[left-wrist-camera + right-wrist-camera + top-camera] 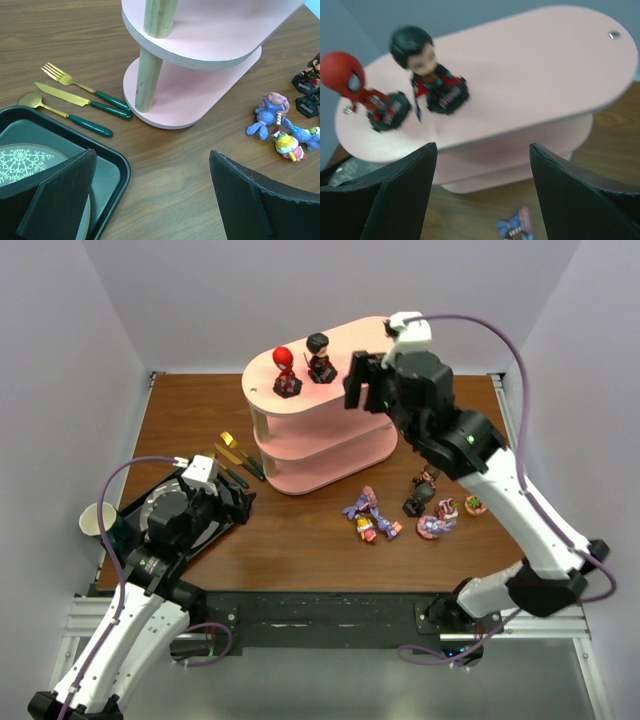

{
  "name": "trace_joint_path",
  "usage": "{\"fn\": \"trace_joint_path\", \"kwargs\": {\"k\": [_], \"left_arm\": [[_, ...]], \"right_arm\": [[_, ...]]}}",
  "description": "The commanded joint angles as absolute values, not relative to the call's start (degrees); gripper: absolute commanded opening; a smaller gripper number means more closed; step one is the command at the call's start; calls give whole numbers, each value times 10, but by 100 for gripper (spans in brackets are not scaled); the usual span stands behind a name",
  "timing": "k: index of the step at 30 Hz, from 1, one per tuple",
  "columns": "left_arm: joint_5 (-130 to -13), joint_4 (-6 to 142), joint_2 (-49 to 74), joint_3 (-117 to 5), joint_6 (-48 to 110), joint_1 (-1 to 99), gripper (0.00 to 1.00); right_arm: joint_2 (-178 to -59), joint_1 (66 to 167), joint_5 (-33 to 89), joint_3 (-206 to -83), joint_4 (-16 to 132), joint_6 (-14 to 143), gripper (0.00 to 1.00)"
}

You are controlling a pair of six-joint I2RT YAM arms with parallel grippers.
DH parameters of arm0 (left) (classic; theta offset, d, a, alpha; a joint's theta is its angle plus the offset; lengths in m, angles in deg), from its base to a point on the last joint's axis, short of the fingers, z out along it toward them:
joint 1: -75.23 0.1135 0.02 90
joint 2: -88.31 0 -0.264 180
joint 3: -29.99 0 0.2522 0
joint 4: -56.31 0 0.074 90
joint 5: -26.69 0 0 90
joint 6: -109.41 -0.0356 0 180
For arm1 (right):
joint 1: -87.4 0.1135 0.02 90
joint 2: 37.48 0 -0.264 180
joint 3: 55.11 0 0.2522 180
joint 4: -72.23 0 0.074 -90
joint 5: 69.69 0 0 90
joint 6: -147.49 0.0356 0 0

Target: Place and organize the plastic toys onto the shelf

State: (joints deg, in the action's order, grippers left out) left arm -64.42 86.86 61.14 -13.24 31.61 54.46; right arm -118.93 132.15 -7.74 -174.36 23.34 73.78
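The shelf (345, 335) stands toward 12 o'clock on the table (300, 550), its long axis running from 8 to 2 o'clock. At the 8 o'clock end of its top board two toys stand upright on black bases: a red figure (286, 371) and, just beside it at 2 o'clock, a black-haired figure (320, 357). Their bases sit very close, but the right wrist view is too blurred to say whether they touch. The right gripper (362, 380) hangs at the near edge of the top board, at 3 o'clock of the black-haired figure, with its jaws apart and nothing between them. The other toys lie on the table at 4 to 5 o'clock of the shelf. There is a huddle of purple and pink ponies (368, 515), a dark figure (425, 483) at 2 o'clock of them, a pink toy (438, 523) and a small toy with green on it (475, 505). The left gripper (235, 502) is at 8 o'clock of the shelf, over the corner of a black tray (125, 515), its jaws spread wide and holding nothing. A plate (30, 160) with a snowflake pattern lies in the tray. The cutlery (238, 460), a gold fork, knife and spoon with green handles, lies side by side between the tray and the foot of the shelf, handles toward the shelf. A pale cup (95, 520) sits at 9 o'clock of the tray.
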Motion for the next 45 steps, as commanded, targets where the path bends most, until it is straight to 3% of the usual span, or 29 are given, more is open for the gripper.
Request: {"fn": "trace_joint_path", "kwargs": {"k": [1,9,18,25,32,45], "left_arm": [[-649,841,612,-140,304,542,100],[-652,840,610,-142,303,542,100],[-652,842,618,-142,304,542,100],[-652,843,635,-141,305,542,100],[-652,846,651,-141,307,539,100],[-651,849,660,-140,307,533,100]], "right_arm": [[-1095,1325,-176,-1594,253,775,79],[-986,1325,-313,-1310,238,922,80],[-1020,1326,-406,-1184,202,1177,81],[-1116,1328,-425,-1196,101,1396,83],[-1240,1330,-450,-1287,-68,1607,81],[-1336,1306,-449,-1348,-114,1659,76]]}}
